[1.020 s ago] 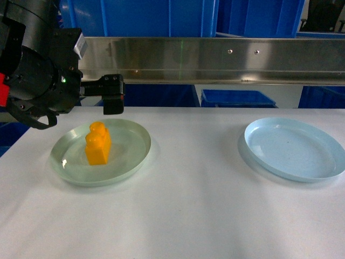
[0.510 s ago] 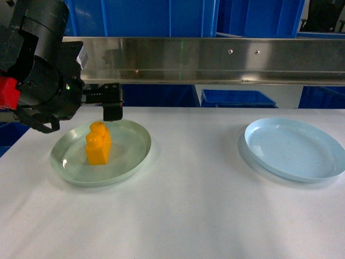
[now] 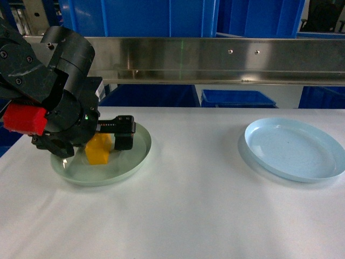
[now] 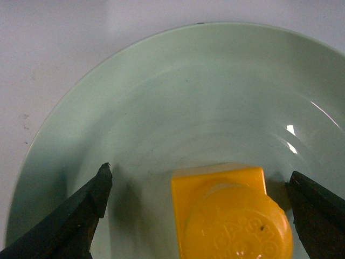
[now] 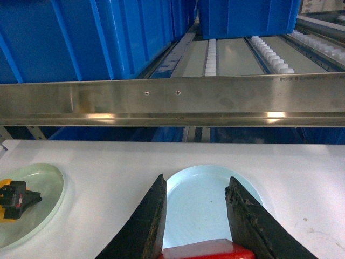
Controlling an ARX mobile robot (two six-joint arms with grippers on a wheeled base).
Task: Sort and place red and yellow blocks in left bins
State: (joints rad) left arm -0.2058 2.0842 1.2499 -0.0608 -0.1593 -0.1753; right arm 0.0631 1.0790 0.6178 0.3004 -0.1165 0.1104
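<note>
Behind the white table you see the blue crates, standing past a steel rail. On the table lie two shallow plates, well apart: a pale blue plate at your right and a pale green plate at your left. The yellow brick stands stud-up inside the green plate. The left gripper is lowered over it with jaws spread wide, one finger on each side of the brick, neither touching it; it holds nothing. The right gripper hangs above the blue plate, jaws closed on something red. A red part shows on the left arm; you cannot tell from these views what it is.
</note>
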